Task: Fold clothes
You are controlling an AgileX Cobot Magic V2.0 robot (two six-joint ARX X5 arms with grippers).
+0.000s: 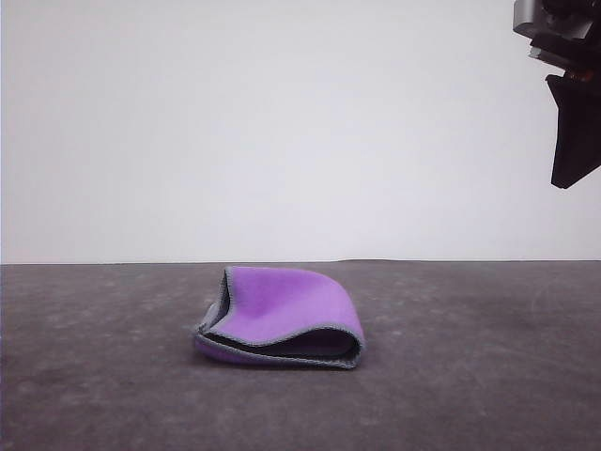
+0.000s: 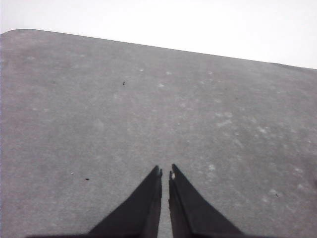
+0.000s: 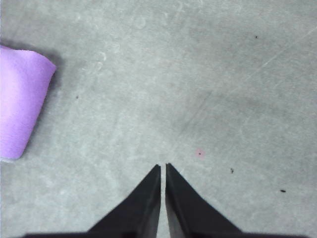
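Observation:
The clothes lie folded on the dark grey table, near its middle, purple face outward with a stitched grey edge along the open side. My right gripper hangs high at the upper right, well clear of the cloth. In the right wrist view its fingertips are shut together with nothing between them, and the purple cloth lies off to one side. My left gripper is shut over bare table, holding nothing.
A plain white wall rises behind the table's far edge. The grey tabletop around the cloth is bare and speckled with small marks.

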